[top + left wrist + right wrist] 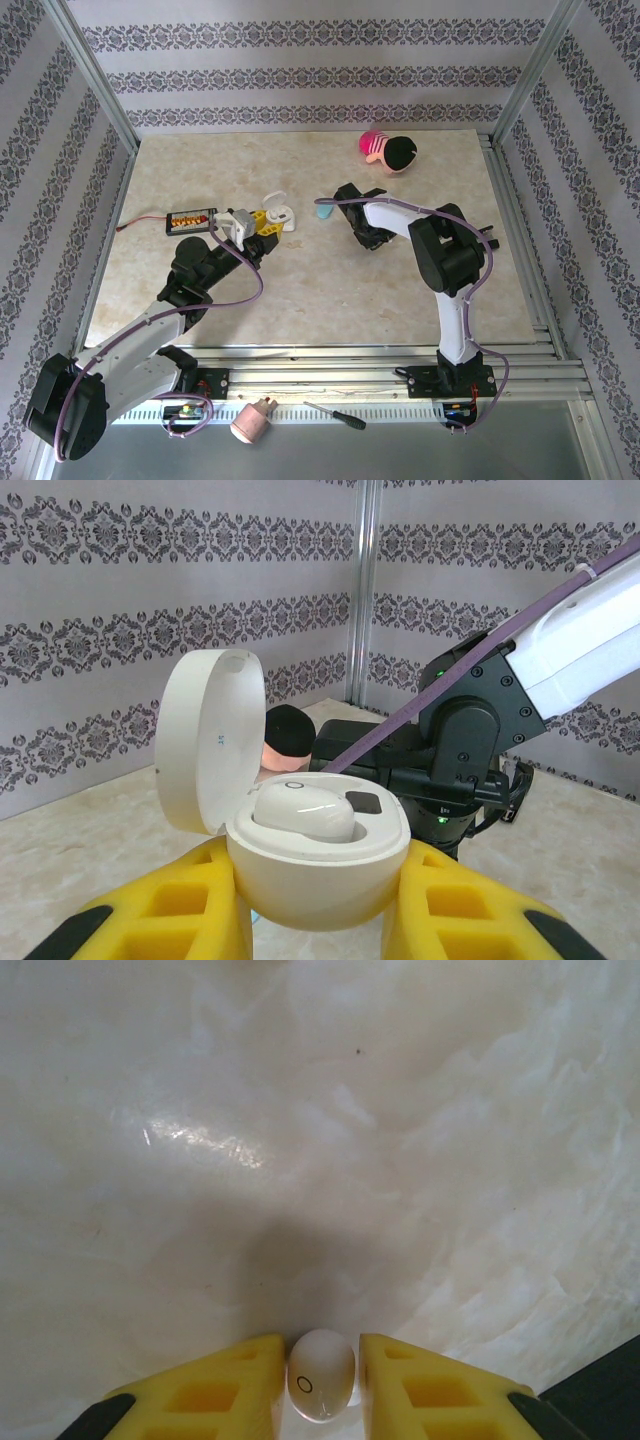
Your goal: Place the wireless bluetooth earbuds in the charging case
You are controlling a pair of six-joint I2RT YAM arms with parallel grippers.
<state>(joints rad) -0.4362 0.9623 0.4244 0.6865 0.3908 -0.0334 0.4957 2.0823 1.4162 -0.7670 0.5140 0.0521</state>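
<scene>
My left gripper (318, 852) is shut on the white charging case (320, 875), its yellow fingers (150, 910) pressing both sides. The case lid (205, 735) stands open to the left. One white earbud (300, 808) sits in the left slot, and the slot beside it shows a dark contact (362, 802). In the top view the left gripper (262, 222) holds the case (280, 213) left of centre. My right gripper (322, 1350) is part open around a second white earbud (320, 1380) on the pale table. In the top view the right gripper (344, 196) hovers beside a small light blue piece (323, 211).
A pink and black plush toy (388, 150) lies at the back right of the table. A small bead frame with a cable (190, 220) sits left of the left gripper. A screwdriver (335, 415) and a pink object (253, 422) lie on the near rail. Patterned walls enclose the table.
</scene>
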